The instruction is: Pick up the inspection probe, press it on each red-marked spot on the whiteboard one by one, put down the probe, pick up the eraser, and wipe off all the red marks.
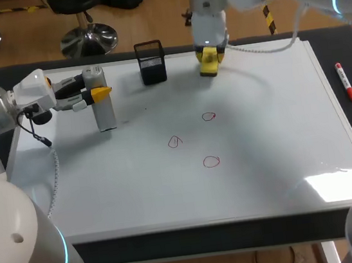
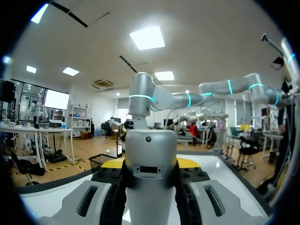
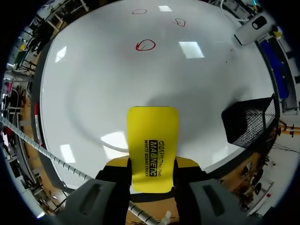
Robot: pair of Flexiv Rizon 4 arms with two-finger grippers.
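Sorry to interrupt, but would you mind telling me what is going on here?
The left gripper is shut on the inspection probe, held upright at the whiteboard's left side. The right gripper grips the yellow eraser at the far edge. Three red marks are on the board, unwiped.

Head view: high behind me, facing down over the whole whiteboard (image 1: 266, 178).
Left wrist view: hard against the probe (image 2: 150, 187) in my left gripper (image 2: 150, 164), facing level across the table at my right arm (image 2: 140, 93).
Right wrist view: close over the eraser (image 3: 153, 145), looking straight down at the board.
Shared with the head view: red marks (image 1: 212, 161) (image 3: 146, 45), basket (image 1: 151, 62) (image 3: 248, 124).
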